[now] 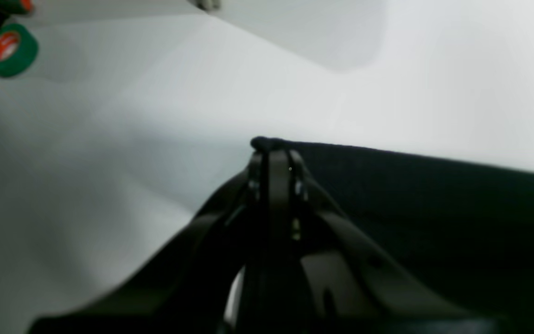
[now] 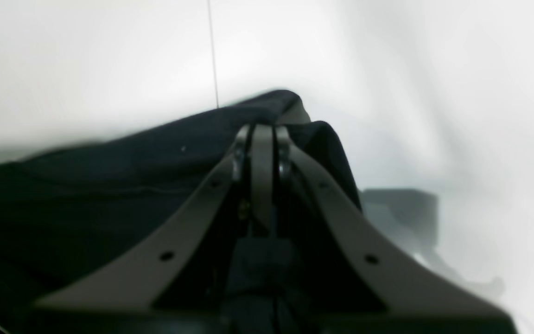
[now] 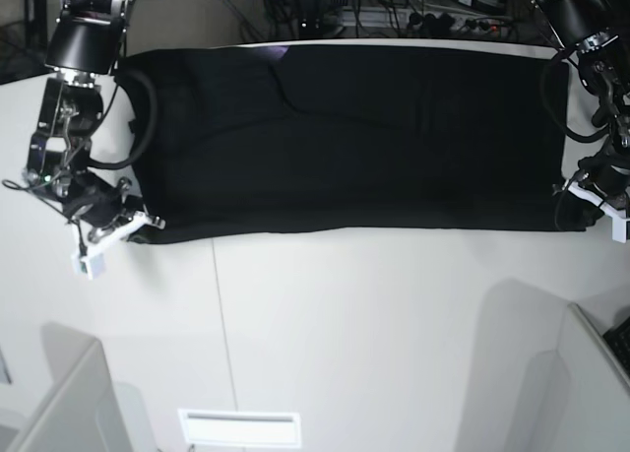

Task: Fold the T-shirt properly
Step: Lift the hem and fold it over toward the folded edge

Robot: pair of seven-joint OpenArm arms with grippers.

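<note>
One broad, plain black T-shirt (image 3: 354, 142)

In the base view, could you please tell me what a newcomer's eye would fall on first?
The large black T-shirt, spread wide across the white table. Next, the left gripper and right gripper, shut on its near corners at either side.

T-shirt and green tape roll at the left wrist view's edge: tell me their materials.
T-shirt: matte black cloth, likely cotton or a blend, judging by its soft folds and drooping edge.

Tape roll: probably smooth plastic tape, given its even green rim; the red-and-white core could be printed card.
</note>
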